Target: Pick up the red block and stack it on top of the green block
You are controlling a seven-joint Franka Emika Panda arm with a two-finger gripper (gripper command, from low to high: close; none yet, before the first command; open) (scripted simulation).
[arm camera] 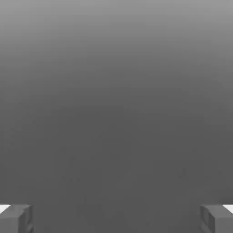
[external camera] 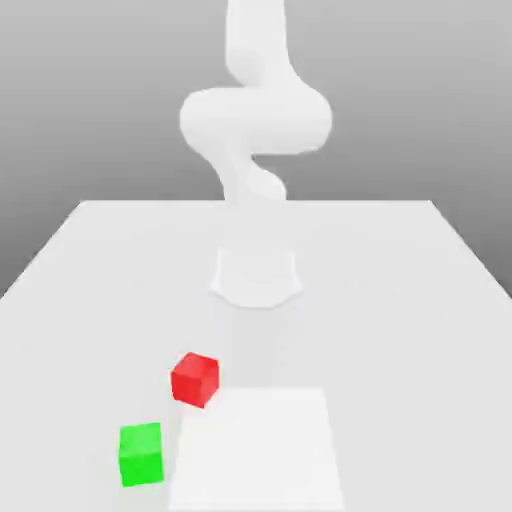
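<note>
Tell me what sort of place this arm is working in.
Likely a bare simulated robot test scene rather than a real room: a plain pale tabletop, a flat grey backdrop, and plain single-colour blocks, red and green.

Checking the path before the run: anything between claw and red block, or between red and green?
Nothing visible stands between the red block and the green block; only bare surface separates them. The claw is open and empty in the hand view; its route to the red block can't be fully judged, but no obstacle is visible.
</note>
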